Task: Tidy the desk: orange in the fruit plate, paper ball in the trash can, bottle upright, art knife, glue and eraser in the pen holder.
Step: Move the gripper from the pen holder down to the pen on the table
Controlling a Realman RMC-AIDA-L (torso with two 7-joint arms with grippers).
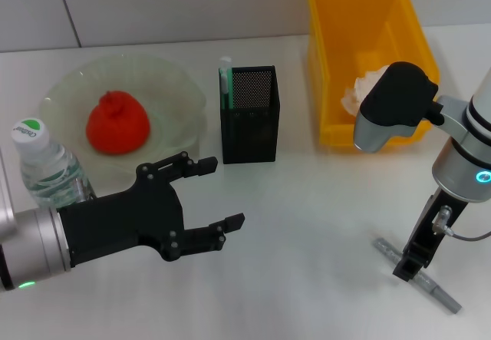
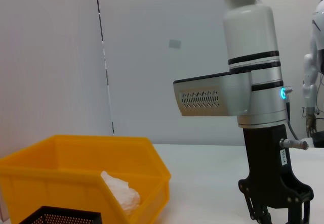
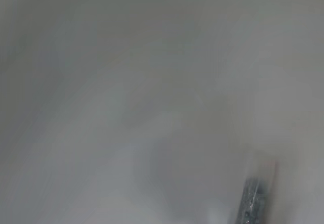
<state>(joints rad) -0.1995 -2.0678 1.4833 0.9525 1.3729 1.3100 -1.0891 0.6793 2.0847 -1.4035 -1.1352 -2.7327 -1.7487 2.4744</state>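
On the tabletop (image 1: 307, 225) before me most of the tidying looks already done. I see the orange (image 1: 116, 123) lying in the fruit plate (image 1: 173, 79), and the paper ball (image 1: 367, 85) sits inside the trash can (image 1: 330, 56), partly hidden behind my right arm in the head view but plain in the left wrist view. The bottle (image 1: 46, 163) stands upright at the left edge, cap up, just beside the plate. The art knife (image 1: 225, 87) stands in the pen holder (image 1: 250, 125), its green end showing at the near-left corner of the cup. The eraser I cannot find anywhere; it may be inside the mesh cup, but I cannot tell.

What is left, as I judge it, is the glue (image 1: 441, 295). It lies flat on the tabletop at the right, well apart from the pen holder. My right gripper (image 1: 408, 267) is down over the middle of the stick, pointing almost straight down; whether its jaws are already clamped on the glue or only around it, I cannot tell. My left gripper (image 1: 216, 196) hangs above the tabletop in front of the plate, jaws apart and holding nothing.

So I think the last step is to lift the glue and carry it to the pen holder
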